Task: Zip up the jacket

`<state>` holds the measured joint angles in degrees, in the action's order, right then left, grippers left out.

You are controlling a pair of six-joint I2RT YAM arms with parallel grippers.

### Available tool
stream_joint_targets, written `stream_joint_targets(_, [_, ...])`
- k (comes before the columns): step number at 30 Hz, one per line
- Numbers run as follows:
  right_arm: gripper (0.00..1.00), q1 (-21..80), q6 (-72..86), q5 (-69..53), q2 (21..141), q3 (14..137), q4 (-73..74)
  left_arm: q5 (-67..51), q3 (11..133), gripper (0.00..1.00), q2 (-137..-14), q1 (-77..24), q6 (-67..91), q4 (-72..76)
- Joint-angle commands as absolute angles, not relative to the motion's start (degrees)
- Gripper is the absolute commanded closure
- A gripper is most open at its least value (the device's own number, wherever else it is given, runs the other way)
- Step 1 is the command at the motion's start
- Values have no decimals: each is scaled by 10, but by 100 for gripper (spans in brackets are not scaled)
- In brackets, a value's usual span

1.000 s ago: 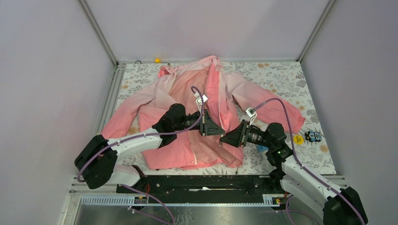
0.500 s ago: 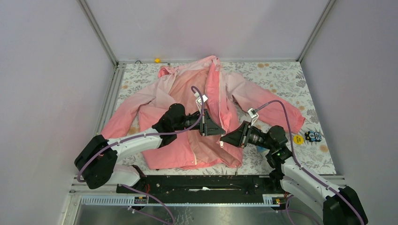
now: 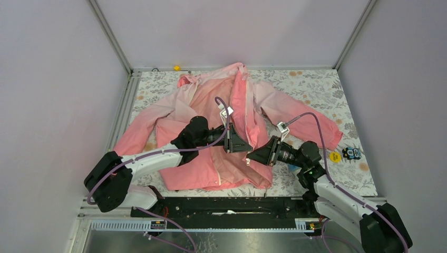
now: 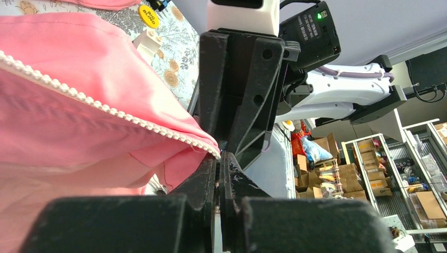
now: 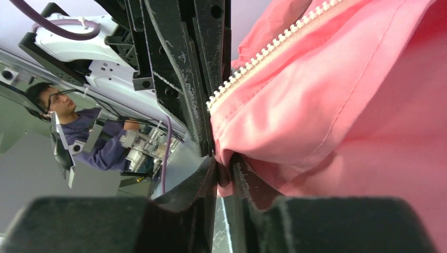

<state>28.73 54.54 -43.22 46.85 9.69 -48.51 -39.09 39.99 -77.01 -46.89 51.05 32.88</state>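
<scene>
Little has moved in the last second. In the overhead view the right hand (image 3: 254, 156) stays almost where it was, just right of centre. The left arm and left hand (image 3: 238, 143) have not shifted, and the jacket (image 3: 211, 100) lies as before, spread open across the middle of the floral worktop (image 3: 316, 84), collar toward the top of the frame and hem toward the bottom.

Both hands are shut on cloth. In the left wrist view the left hand (image 4: 219, 161) has its fingers pressed together on the low end of one row of white zipper teeth (image 4: 105, 108), and the other arm's hand stands right in front of it. In the right wrist view the right hand (image 5: 224, 163) is clamped on a fold of pink fabric just below the end of the other row of teeth (image 5: 263, 47).

So the two zipper ends are held close together at centre frame, yet the front is open. My reading is that this is fine alignment before the ends are engaged — no zipping has begun.
</scene>
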Motion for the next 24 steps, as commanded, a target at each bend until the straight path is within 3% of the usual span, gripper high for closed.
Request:
stream_joint_targets(1, [69, 285, 488, -427, 468, 130, -430, -411, 415, 100, -758, -469, 499, 346])
stream_joint_targets(8, [65, 286, 449, -419, 401, 141, -329, -388, 425, 100, -746, -469, 461, 278])
stream_joint_targets(18, [60, 285, 489, -400, 420, 158, -312, -362, 441, 100, -743, -469, 446, 235])
stream_joint_targets(24, [53, 287, 455, -306, 427, 226, -123, -247, 467, 100, -736, -487, 421, 150])
